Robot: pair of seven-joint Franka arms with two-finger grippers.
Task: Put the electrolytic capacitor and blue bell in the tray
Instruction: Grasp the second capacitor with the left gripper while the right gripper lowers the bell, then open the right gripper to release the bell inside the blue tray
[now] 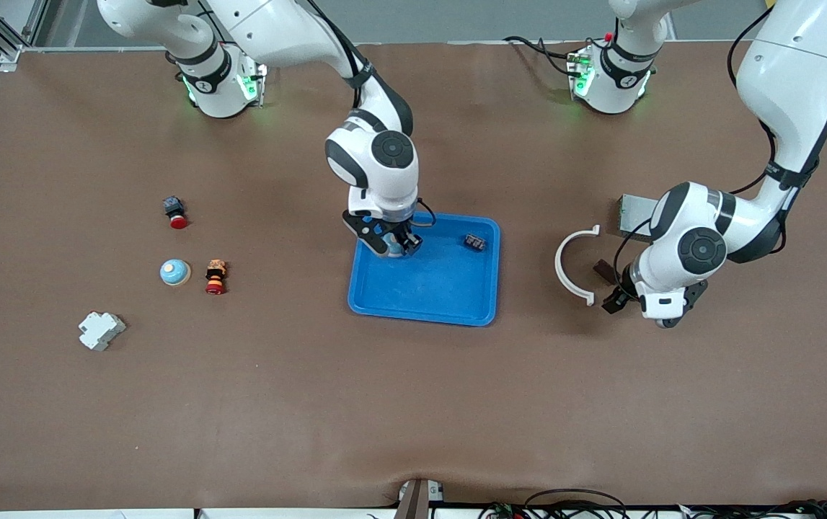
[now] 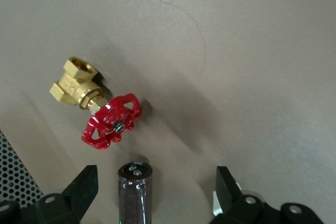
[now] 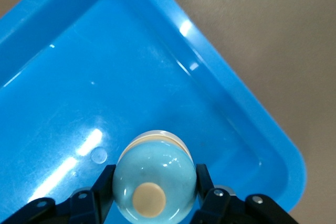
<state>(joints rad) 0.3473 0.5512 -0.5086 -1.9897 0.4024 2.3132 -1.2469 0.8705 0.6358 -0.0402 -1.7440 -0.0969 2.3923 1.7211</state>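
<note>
Landmark: blue tray [image 1: 427,295], resting on the brown tabletop [image 1: 413,404] near its middle.

1. Blue bell [image 3: 155,174]: pale blue dome with a cream button. Clamped between the fingers of the right end effector [image 1: 390,244], which hangs low over the tray's corner toward the right arm's end, on the side farther from the front camera. Whether the bell touches the tray floor cannot be told.

2. Electrolytic capacitor [image 2: 135,192]: dark cylinder with two metal terminals on its end face. It lies on the tabletop off the tray, toward the left arm's end, between the spread fingers of the left end effector [image 1: 616,297]; the fingers stand apart on either side of it and do not touch it.

3. Small dark component [image 1: 475,242]: inside the tray, by the corner toward the left arm's end, farther from the front camera.

4. Brass valve with red handwheel [image 2: 100,111]: on the tabletop near the capacitor, seen in the left wrist view only.

5. White curved part [image 1: 573,263]: between the tray and the left end effector.

6. Grey metal box [image 1: 633,214]: farther from the tray than the white curved part, partly hidden by the left arm.

7. Toward the right arm's end, well apart from the tray: red-capped button [image 1: 176,213], second blue bell [image 1: 175,272], small figurine [image 1: 215,277], white plastic block [image 1: 101,330].
</note>
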